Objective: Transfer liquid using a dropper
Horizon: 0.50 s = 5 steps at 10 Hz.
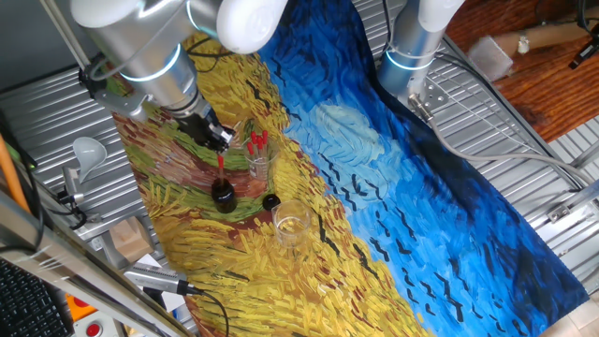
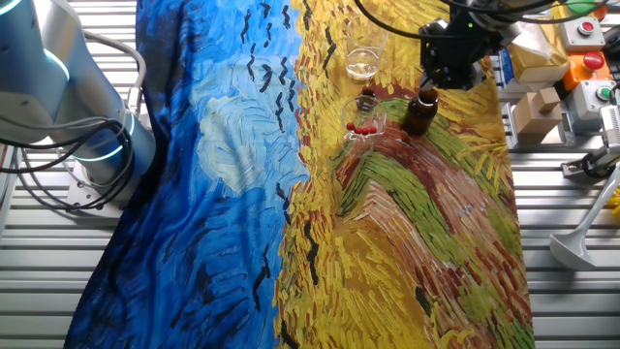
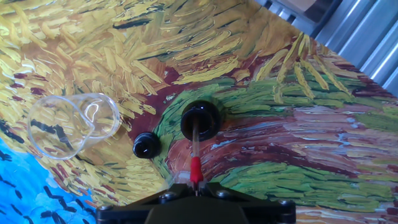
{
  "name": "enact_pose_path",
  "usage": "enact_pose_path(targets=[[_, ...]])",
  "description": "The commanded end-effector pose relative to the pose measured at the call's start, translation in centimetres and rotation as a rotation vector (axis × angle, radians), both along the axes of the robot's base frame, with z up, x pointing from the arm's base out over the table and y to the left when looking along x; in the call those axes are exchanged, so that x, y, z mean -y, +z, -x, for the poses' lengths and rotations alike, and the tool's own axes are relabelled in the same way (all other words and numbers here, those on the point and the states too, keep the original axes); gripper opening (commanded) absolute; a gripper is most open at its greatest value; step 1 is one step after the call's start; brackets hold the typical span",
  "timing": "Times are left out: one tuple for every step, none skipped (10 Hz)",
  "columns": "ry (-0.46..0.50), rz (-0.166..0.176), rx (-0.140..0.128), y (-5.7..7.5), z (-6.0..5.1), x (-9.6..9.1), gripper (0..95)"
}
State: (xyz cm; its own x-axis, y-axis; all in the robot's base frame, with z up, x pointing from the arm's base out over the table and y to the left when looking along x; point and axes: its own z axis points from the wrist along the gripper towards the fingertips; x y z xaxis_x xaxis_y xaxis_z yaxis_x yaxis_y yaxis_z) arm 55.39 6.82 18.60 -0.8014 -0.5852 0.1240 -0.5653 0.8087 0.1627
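One tool pinches the red bulb of the dropper, holding it upright with its glass tip inside the mouth of the dark bottle; the black cap lies just beside it on the tabletop.

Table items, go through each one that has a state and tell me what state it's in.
gripper: shut on the dropper
dropper: held upright, tip in the bottle's mouth
bottle: upright, uncapped
cap: off, lying beside the bottle
empty glass: upright
glass of spare droppers: upright
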Motion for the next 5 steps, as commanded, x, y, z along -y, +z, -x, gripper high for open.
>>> enact_pose_path(targets=[[0.003, 0.0, 0.001, -0.27, -0.03, -0.04, 0.0], [0.005, 0.001, 0.001, -0.45, -0.04, -0.1, 0.0], [0.005, 0.001, 0.001, -0.57, -0.05, -0.16, 0.0], [0.004, 0.004, 0.002, -0.8, -0.06, -0.27, 0.0], [0.005, 0.005, 0.002, -0.84, -0.07, -0.3, 0.0]])
